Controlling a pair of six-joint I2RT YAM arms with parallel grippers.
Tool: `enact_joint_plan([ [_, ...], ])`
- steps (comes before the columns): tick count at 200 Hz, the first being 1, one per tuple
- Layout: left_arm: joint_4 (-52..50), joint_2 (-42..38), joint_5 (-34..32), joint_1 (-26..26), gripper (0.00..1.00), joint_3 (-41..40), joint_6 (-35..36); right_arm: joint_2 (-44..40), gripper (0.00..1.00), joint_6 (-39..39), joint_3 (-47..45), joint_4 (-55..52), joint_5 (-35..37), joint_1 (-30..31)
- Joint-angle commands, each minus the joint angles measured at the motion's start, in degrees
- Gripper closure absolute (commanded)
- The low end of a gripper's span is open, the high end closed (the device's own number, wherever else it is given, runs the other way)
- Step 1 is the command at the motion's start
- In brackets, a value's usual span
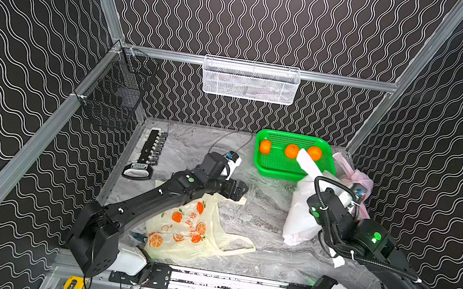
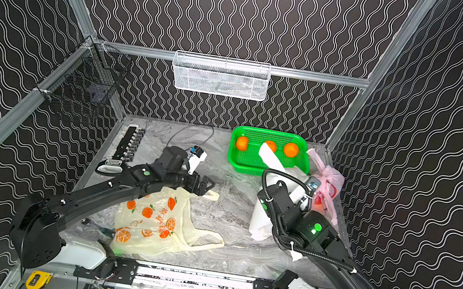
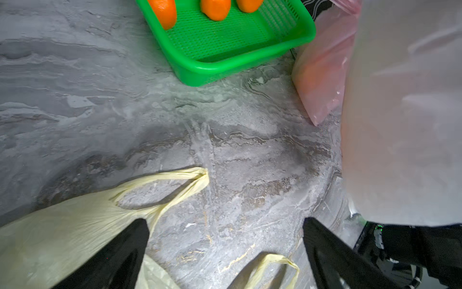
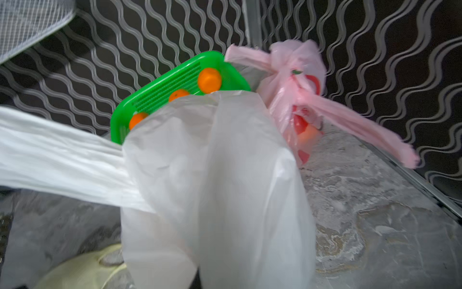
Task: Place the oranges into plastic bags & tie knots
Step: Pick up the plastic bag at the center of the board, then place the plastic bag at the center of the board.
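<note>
Yellow bag (image 1: pixel 186 228) with orange prints lies flat on marble table (image 1: pixel 259 218), nearest the arm bases. Left gripper (image 1: pixel 237 190) hovers over its far end, jaws wide apart, gripping nothing. One bag handle (image 3: pixel 162 185) lies on the table just ahead of its fingers (image 3: pixel 130 240). Further right, white bag (image 1: pixel 302 212) stands pulled upright. Right gripper (image 1: pixel 341 190) is buried in the film, jaws closed, apparently pinching the bag's top. White handle strip (image 1: pixel 306 162) stretches over green basket (image 1: pixel 270 169). Pink bag (image 4: pixel 295 82) sits knotted beside the basket at the table's right edge, an orange glow showing through its film. Three oranges (image 1: pixel 291 151) rest in the basket at the back.
</note>
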Motion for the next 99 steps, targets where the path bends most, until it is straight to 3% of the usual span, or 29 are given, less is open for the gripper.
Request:
enact_joint_plan([
  [1, 1.71, 0.1, -4.3, -2.59, 0.01, -0.49, 1.12, 1.6, 1.0, 18.03, 1.67, -17.38, 9.03, 0.04],
  [38, 2.39, -0.42, -6.37, -7.55, 0.01, -1.12, 0.59, 0.95, 1.0, 19.87, -1.65, -17.63, 7.86, -1.87],
  [73, 3.27, 0.81, -6.01, -8.79, 0.01, -2.2, -0.94, 1.96, 1.0, 21.56, -7.58, -17.28, 7.82, -7.07],
  [90, 2.61, 1.99, -6.72, -8.8, 0.01, -1.97, -1.91, 2.23, 1.0, 14.84, -10.24, -10.92, 6.78, -11.42],
  [99, 1.31, 3.08, -6.79, -8.79, 0.01, -1.02, -2.16, 2.1, 0.95, 10.66, -12.82, -6.08, 5.31, -14.19],
])
